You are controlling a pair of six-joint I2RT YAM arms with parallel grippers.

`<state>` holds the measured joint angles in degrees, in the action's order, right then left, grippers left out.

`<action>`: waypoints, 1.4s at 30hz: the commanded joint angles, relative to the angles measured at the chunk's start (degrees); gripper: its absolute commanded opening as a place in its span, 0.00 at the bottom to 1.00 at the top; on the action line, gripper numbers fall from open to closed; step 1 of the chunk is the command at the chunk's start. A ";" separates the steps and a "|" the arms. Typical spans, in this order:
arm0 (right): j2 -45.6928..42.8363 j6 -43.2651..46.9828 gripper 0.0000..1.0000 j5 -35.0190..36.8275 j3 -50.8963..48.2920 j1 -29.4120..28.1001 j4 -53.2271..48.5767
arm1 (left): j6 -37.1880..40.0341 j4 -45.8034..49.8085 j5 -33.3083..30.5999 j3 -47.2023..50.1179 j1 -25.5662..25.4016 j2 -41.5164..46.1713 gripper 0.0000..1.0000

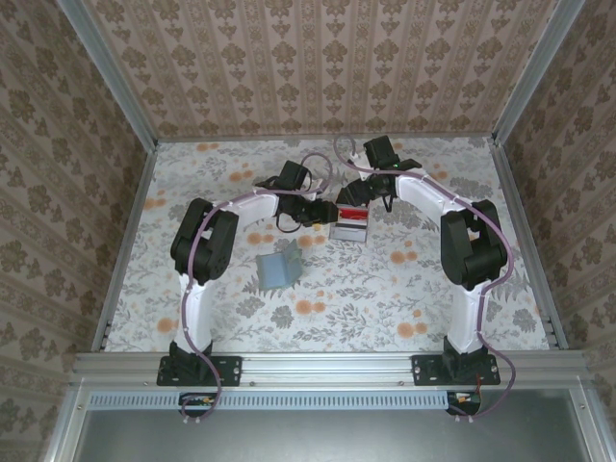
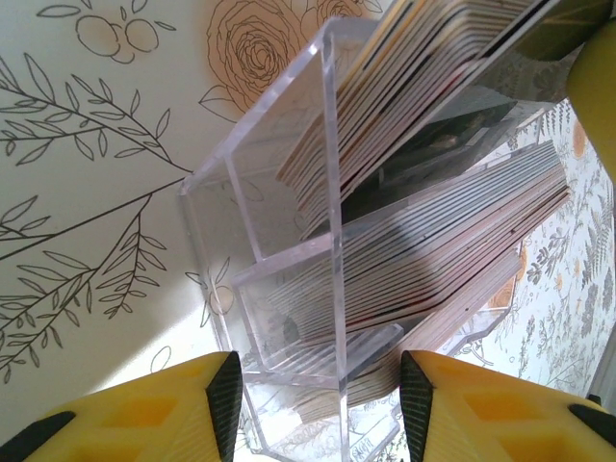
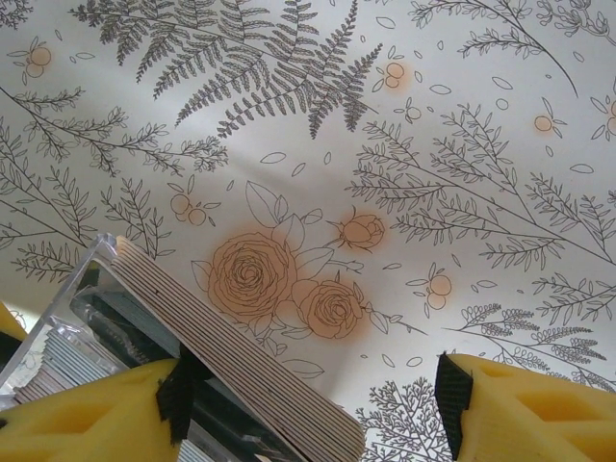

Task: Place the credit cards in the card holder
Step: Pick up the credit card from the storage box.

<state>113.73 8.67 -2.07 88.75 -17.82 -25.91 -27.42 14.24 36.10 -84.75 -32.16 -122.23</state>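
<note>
We see the left gripper [image 2: 318,395] clamped across the clear box [image 2: 289,125] that holds the credit cards [image 2: 423,241], at the far middle of the surface [image 1: 385,298]. The card holder [image 1: 277,270] lies well apart, nearer and to the left. The right gripper [image 3: 313,395] stands with its fingers apart at one stack's edge. We fear it could pinch several cards at once or drag the box, since the cards are packed tightly.

The white-and-black left arm [image 1: 195,298] and right arm [image 1: 469,298] bend at dark elbows and reach inward, their wrists close together over mid-table. The yellow-fingered, black-padded left gripper [image 2: 320,409] stands partly apart, though whether its pads press on anything is unclear. The matching right gripper [image 3: 313,399] points downward with its fingers spread wide.
</note>
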 commanded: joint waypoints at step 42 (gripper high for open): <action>3.74 -0.62 0.68 -3.68 3.37 1.33 -2.18 | -0.41 3.80 -3.54 1.76 0.52 -3.80 0.48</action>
<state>118.21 8.82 -9.47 92.09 -17.50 -28.53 -27.44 13.96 36.27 -84.75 -32.14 -122.32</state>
